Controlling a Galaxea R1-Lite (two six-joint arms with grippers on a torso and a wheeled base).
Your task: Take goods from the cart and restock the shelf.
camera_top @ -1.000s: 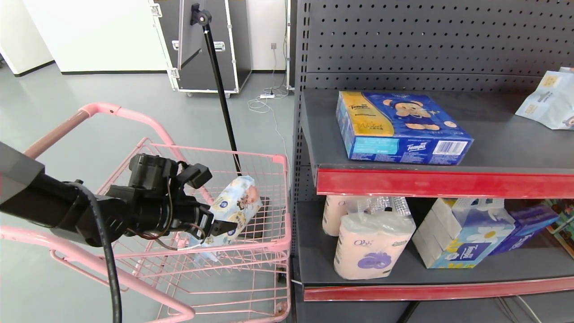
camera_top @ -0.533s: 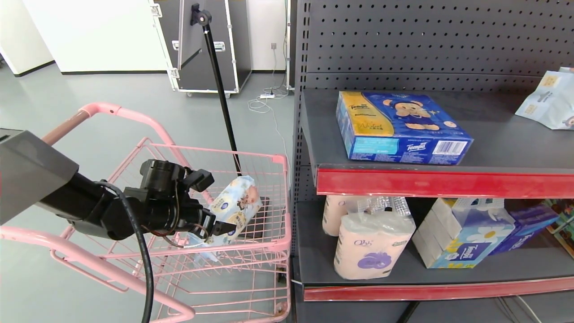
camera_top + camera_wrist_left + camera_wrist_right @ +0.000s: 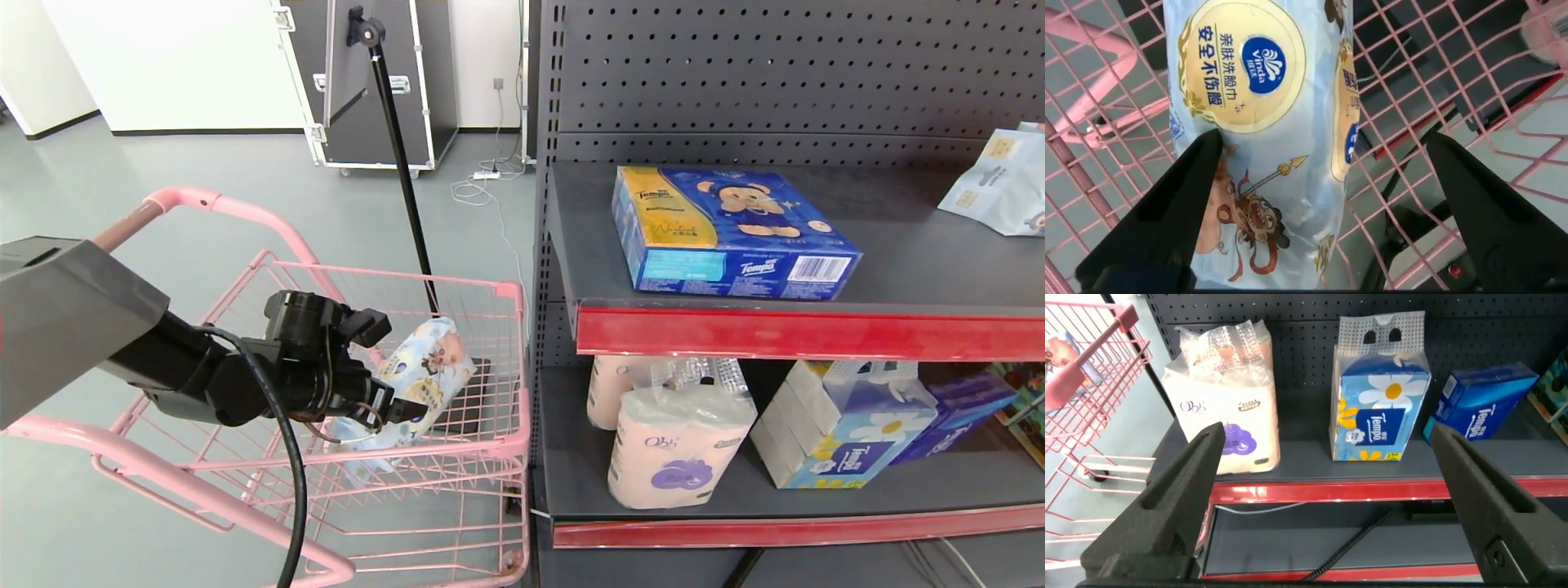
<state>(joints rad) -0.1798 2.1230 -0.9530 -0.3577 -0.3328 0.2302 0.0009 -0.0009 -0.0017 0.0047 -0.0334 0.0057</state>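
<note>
Currently the tissue pack (image 3: 1257,122) sits between spread left jaws, against one.

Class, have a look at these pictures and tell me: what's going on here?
The robot's left gripper is down inside the pink cart. It is open, with its fingers on either side of a tilted pale blue tissue pack, and it has not closed on the pack yet. The right gripper is open and empty in front of the lower shelf. A blue tissue box lies on the upper shelf.
</note>
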